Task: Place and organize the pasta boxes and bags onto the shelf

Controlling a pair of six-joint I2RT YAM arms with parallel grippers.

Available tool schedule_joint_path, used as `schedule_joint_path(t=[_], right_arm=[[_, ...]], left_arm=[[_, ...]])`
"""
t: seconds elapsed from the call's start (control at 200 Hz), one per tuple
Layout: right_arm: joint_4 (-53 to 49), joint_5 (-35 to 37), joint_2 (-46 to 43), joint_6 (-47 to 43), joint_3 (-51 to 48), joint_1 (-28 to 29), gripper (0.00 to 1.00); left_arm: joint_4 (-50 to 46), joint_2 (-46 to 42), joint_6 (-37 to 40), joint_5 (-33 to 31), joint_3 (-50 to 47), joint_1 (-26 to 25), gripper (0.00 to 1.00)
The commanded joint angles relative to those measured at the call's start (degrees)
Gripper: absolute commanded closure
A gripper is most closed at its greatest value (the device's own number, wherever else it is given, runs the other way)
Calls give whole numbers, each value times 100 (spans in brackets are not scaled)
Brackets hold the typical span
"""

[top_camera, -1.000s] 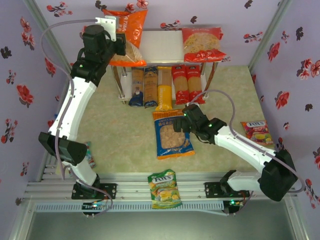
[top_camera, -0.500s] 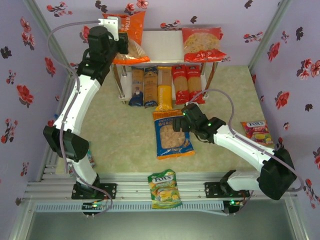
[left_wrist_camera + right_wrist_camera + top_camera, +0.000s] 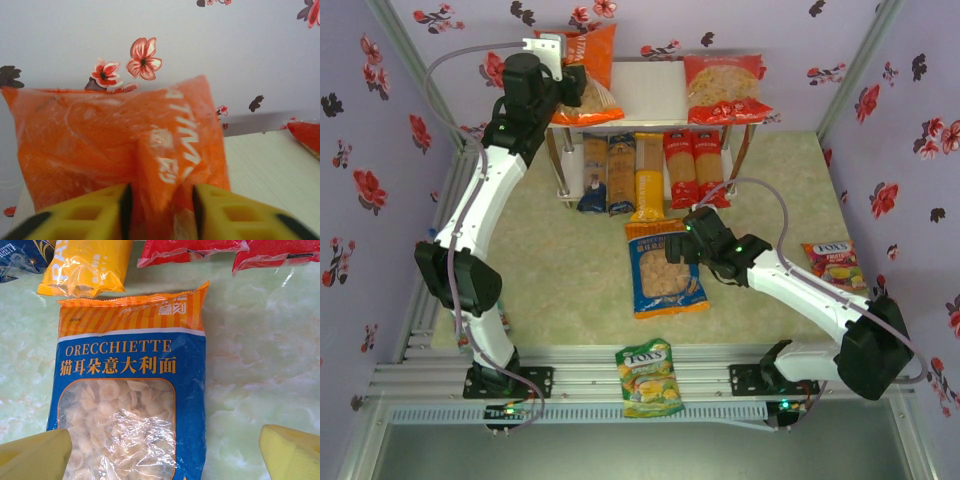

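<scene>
Top view overhead, wrist views close, right wrist shares blue-and-orange bag [image 3: 665, 270]

The shelf's [image 3: 645, 95] top board has a bare strip between the orange bag [image 3: 585, 60] at its left end and the red bag [image 3: 723, 88] at its right. Five pasta boxes [image 3: 648, 185] lie side by side and nearly fill the lower tier. The left arm [image 3: 477, 200] crosses the shelf's left side. Open desk [image 3: 560, 270] lies left of the blue-and-orange bag [image 3: 665, 270]. A green candy bag [image 3: 648, 378] sits at the near edge and a red candy bag [image 3: 832, 265] by the right wall.
</scene>
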Motion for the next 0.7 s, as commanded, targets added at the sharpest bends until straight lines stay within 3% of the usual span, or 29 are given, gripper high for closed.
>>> schedule_joint_path(t=[0.0,0.06,0.16,0.695], right_arm=[[-24,119,-132,-114,20,31,3],[-30,103,-132,-109,29,34,3],[-29,92,-140,-89,46,28,3],[-177,152,-273,-63,83,36,3]], left_arm=[[-9,72,-50,105,-160,43,39],[12,28,-43,106,-232,44,21],[15,-9,20,114,-283,40,11],[240,-132,99,163,-1338,37,3]])
